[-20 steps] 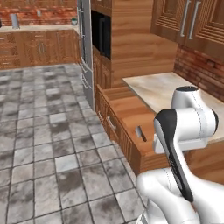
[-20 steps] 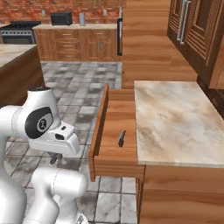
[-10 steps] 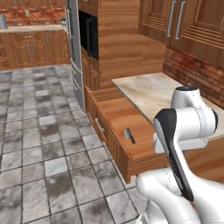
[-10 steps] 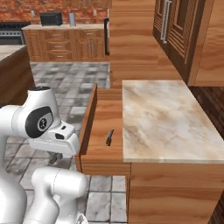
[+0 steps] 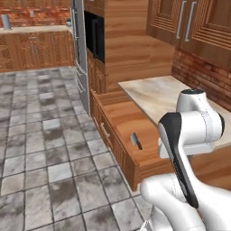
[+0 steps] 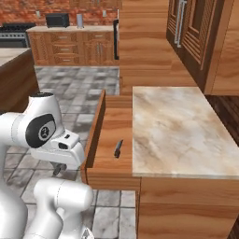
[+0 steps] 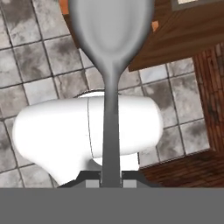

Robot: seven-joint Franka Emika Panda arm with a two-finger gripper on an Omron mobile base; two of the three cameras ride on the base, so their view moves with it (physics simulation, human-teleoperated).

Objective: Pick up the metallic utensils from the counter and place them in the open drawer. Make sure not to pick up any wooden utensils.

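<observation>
Grey metal spoon point(image 7: 111, 78) sat clamped in the gripper point(image 7: 110, 180) over grey stone floor tiles point(image 7: 30, 57); a dark-handled knife point(image 6: 118, 148) lay in the reddish-brown wooden drawer point(image 6: 110, 130) beside the marble tabletop point(image 6: 172, 128).

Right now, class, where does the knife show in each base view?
Left base view: knife just right of centre, on the drawer floor.
Right base view: knife near centre, beside the marble top.
Shared landmark: the open drawer.
</observation>
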